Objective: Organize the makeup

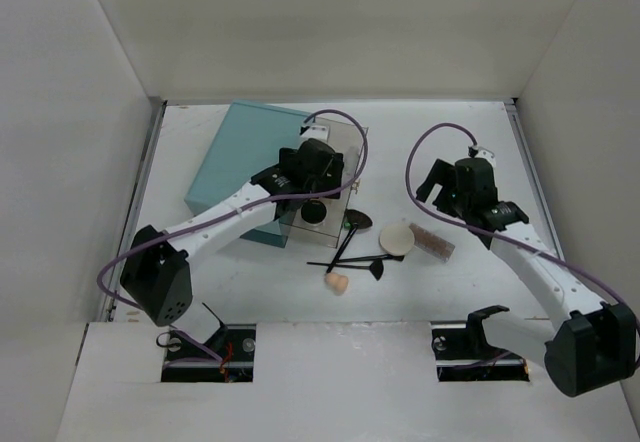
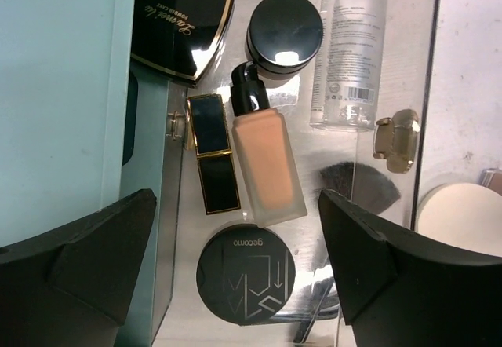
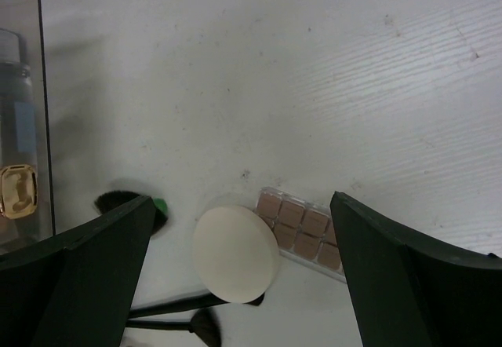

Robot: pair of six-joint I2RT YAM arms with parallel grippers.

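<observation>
clear bottle (image 2: 349, 49) cut by top edge, puff (image 2: 463, 217) cropped right; palette (image 3: 302, 225) part-covered

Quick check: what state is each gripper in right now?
Left gripper: open, holding nothing, over the foundation bottle.
Right gripper: open, empty, over the table just behind the round puff.

Overhead overview, close downward wrists, puff (image 3: 235, 254) shared

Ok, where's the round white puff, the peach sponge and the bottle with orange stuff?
round white puff (image 3: 235, 254): right wrist view, middle of its flat face.
peach sponge (image 1: 338, 282): top external view, middle of its body.
foundation bottle (image 2: 267, 162): left wrist view, middle of its glass body.
</observation>
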